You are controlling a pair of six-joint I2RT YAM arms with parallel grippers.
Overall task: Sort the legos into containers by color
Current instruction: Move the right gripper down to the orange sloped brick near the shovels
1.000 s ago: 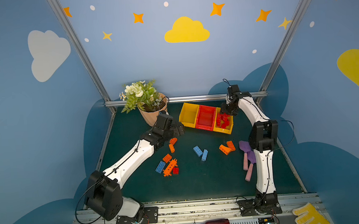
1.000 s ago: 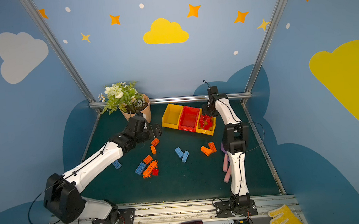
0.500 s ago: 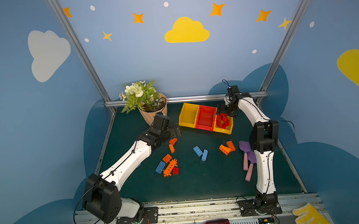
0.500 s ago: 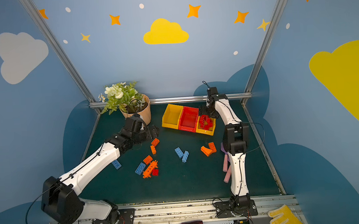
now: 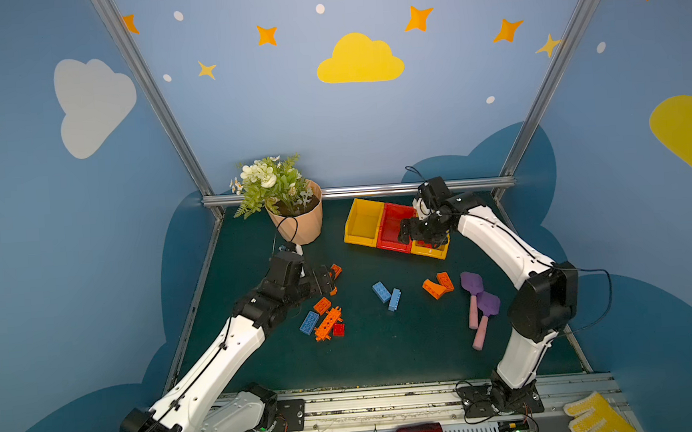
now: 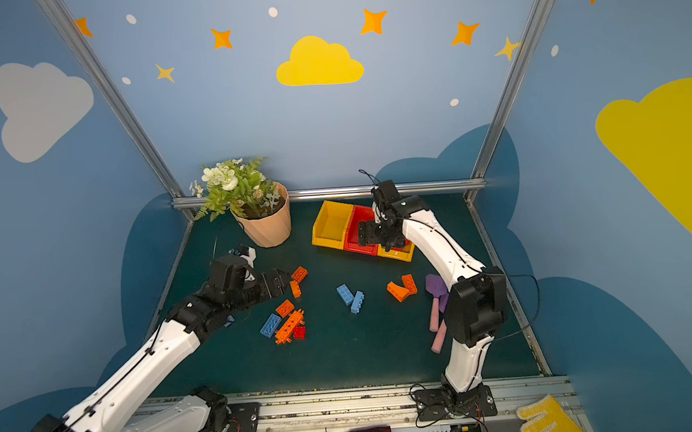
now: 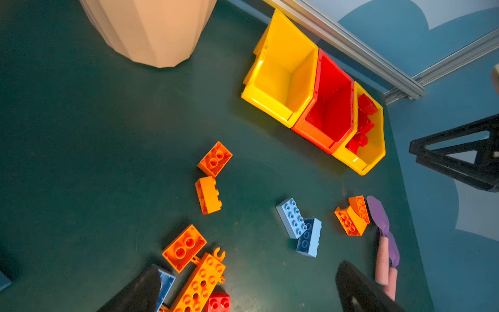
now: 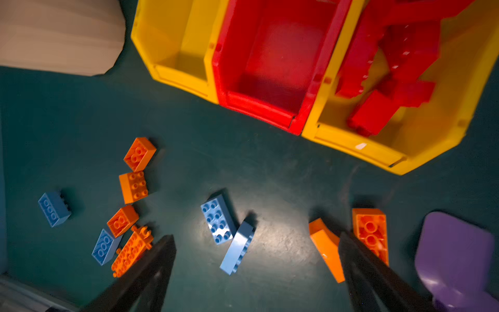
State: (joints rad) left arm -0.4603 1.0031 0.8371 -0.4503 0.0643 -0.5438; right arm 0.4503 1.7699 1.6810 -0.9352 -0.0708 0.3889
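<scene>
Hard to see: in both top views the right gripper (image 5: 420, 234) (image 6: 380, 236) hangs over the containers (image 5: 363, 220) and covers most of the right-hand yellow bin (image 5: 432, 252), so what's inside barely shows there. Wrist views fill that in. Red legos (image 7: 363, 121) (image 8: 391, 67) are piled in that bin. The red bin (image 7: 332, 108) and the other yellow bin (image 7: 280, 70) show bare floors. Right wrist view is motion-blurred, esp. the red pile, so no count poss. One blue brick (image 8: 54, 208) lies under the left arm, only a sliver of it in a top view (image 6: 229, 320). The left gripper (image 5: 327, 280) (image 7: 248, 267) partly hides the orange bricks (image 5: 335, 271) just beside it. Its finger bases are cut off at the wrist view's edge.

Both grippers are spread wide, w/ nothing btwn the fingers.

Other loose legos on the desk (image 5: 387, 347):
- blue pair (image 5: 387, 295) mid-desk, touching
- orange pair (image 5: 439, 285) beside the purple soft piece (image 5: 472, 283)
- cluster of orange, blue and one red (image 5: 338, 329) near the left gripper

Vs 1 s ago: right gripper was narrower and the red pile showed beside it; now it's wide and shifted toward the red bin. Left gripper has pulled back from near the flower pot (image 5: 297, 224) toward the cluster. Loose legos haven't moved.
</scene>
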